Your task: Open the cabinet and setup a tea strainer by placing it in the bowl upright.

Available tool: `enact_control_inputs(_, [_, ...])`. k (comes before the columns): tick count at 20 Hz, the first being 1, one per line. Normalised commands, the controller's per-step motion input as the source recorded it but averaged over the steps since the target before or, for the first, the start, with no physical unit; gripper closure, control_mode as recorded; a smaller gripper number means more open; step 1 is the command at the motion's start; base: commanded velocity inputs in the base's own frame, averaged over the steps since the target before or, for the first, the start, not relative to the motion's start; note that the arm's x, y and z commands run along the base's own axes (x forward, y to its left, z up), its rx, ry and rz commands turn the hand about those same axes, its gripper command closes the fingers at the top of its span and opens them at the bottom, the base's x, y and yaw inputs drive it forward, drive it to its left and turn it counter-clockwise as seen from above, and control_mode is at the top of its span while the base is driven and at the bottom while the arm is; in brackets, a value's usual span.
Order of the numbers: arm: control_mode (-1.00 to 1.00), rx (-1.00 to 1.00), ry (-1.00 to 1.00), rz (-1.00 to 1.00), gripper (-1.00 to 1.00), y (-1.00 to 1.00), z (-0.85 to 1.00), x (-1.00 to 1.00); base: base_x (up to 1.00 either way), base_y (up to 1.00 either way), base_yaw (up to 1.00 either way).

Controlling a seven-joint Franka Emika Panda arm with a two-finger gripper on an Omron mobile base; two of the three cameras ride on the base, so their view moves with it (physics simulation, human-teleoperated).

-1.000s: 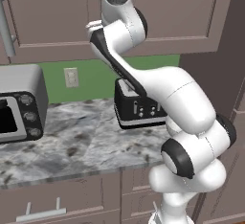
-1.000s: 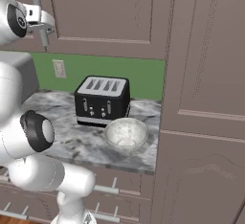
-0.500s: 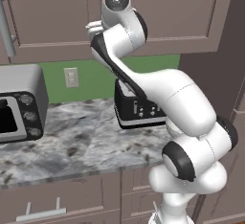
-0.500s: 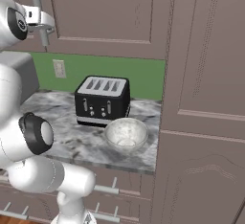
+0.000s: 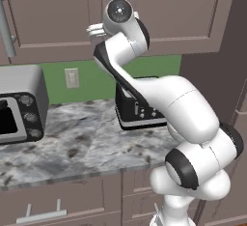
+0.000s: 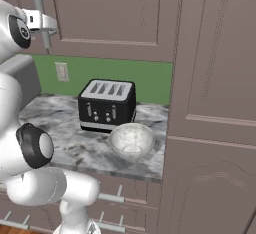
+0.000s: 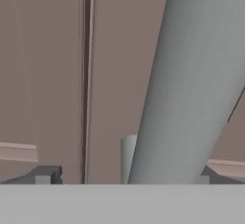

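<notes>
The gripper [image 7: 122, 177], fingers spread wide apart, is held right at the closed cabinet [image 6: 115, 13], its long grey bar handle [image 7: 191, 84] rigid and smooth, best clasped mid-bar. The speckled bowl [image 6: 131, 140] sits on the bench [image 6: 65, 128] beside the toaster [image 6: 107, 105].

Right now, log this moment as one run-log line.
phase: reaching cabinet handle | gripper: open, handle between fingertips | cabinet: closed | bowl: empty, by toaster

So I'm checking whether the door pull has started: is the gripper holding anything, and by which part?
Nothing is held. The gripper is open, with the cabinet's grey bar handle close in front of it, not clamped.
</notes>
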Motion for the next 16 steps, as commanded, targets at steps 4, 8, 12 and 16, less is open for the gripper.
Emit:
enact_control_inputs(4, [-1.00,0.00,0.00,0.01,1.00,0.00,0.00,0.08,0.00,0.00,0.00])
enact_control_inputs(8, [-1.00,0.00,0.00,0.00,1.00,0.00,0.00,0.01,0.00,0.00,0.00])
enact_control_inputs(12, [-1.00,0.00,0.00,0.00,1.00,0.00,0.00,0.00,0.00,0.00,0.00])
enact_control_inputs(16, [-1.00,0.00,0.00,0.00,1.00,0.00,0.00,0.00,0.00,0.00,0.00])
